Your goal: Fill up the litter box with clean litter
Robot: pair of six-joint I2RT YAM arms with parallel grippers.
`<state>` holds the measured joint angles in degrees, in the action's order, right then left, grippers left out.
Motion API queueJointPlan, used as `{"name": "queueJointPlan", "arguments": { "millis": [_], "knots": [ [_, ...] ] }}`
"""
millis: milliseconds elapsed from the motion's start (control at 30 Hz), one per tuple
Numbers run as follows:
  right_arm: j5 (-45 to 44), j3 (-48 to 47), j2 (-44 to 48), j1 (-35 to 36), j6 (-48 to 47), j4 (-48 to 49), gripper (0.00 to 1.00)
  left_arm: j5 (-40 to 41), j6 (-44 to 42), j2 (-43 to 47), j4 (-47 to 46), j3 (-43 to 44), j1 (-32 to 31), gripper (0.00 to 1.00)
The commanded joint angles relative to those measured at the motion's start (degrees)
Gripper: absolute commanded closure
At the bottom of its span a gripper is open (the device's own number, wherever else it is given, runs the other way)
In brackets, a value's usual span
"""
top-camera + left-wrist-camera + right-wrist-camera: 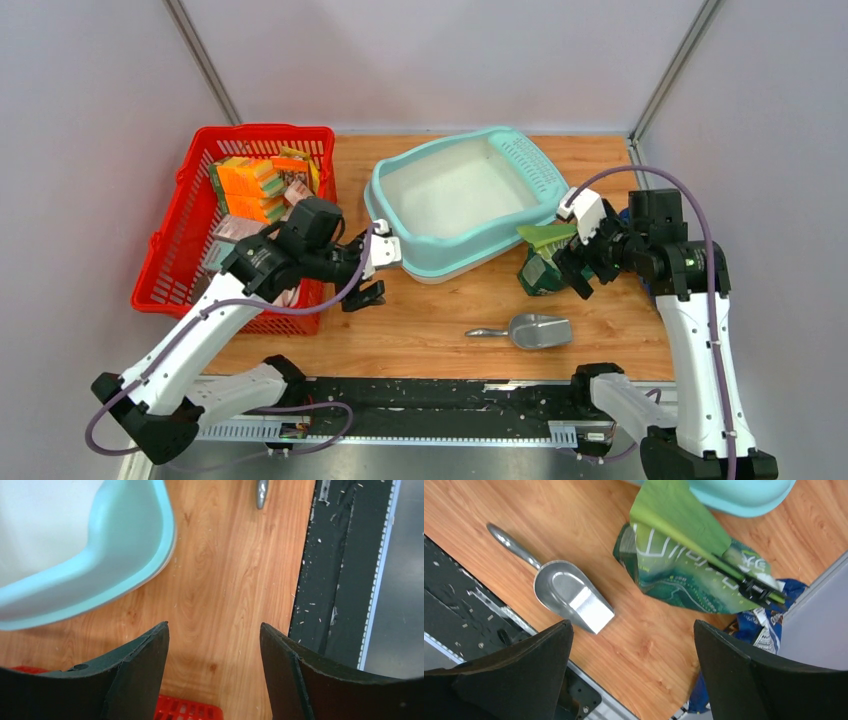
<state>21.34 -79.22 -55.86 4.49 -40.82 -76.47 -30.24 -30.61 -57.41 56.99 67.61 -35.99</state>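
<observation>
Grey panels close in a wood-grain surface (440, 300). Working outward from its near edge, I first meet the metal scoop (540, 330), lying empty at lower right of centre. Just beyond it, at the right, stands the green bag (545, 262), its top folded over and pinched by a black clip (751, 587). My right end effector (570, 250) hangs beside it, jaws spread wide and grasping nothing. My left end effector (375, 273) is likewise released, just beside the near-left corner of the litter box (385, 200), which sits at upper centre with a bare whitish floor. I see no clean litter loose anywhere and judge it is inside the bag. To do this step well, I would close the right jaws on the bag's body below the fold, not on the clip, and keep it upright while lifting. The left can steady the box rim. At far left, the red basket (180, 240) stays out of it.
</observation>
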Motion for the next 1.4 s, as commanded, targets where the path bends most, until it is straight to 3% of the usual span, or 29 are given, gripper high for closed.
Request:
{"name": "queueJointPlan", "arguments": {
  "millis": [0,167,300,500,667,833,1000,1133,1167,1367],
  "knots": [
    [-6.48,3.89,2.41,0.52,-4.53,-1.85,0.07,1.59,-5.41,-2.52,1.1,2.6,-4.26,0.25],
    [-9.99,4.6,2.33,0.43,-3.48,2.8,0.14,2.2,-9.2,-6.31,2.95,6.99,-6.81,0.25],
    [-13.87,2.16,-1.96,0.08,-8.13,7.03,0.18,1.06,-8.33,-10.17,1.9,9.99,-7.08,0.26],
    [-7.39,-3.05,-11.03,-2.47,-19.28,6.95,0.18,-0.78,-1.92,-14.22,-3.19,12.98,-7.52,0.26],
    [-5.44,-0.68,-14.36,-2.3,-26.14,8.09,0.2,2.81,-1.82,-16.5,-7.15,12.01,-8.04,0.27],
    [-1.49,3.01,-14.99,-1.95,-32.47,7.47,0.24,3.26,-3.58,-18.0,-5.4,12.46,-8.05,0.28],
    [-2.01,9.24,-14.11,0.43,-33.37,9.65,0.32,3.25,-4.89,-16.07,-4.17,11.23,-8.05,0.28],
    [-1.92,11.19,-13.93,1.74,-31.43,13.62,0.53,3.87,-5.42,-15.28,-3.38,10.87,-8.05,0.28],
    [-2.27,11.28,-14.02,2.1,-31.08,14.32,0.66,3.78,-5.42,-14.84,-3.29,10.78,-8.05,0.28],
    [-0.79,10.76,-12.88,3.94,-30.55,17.76,1.0,4.75,-6.92,-13.52,-2.5,10.43,-8.05,0.27]
  ]
}}
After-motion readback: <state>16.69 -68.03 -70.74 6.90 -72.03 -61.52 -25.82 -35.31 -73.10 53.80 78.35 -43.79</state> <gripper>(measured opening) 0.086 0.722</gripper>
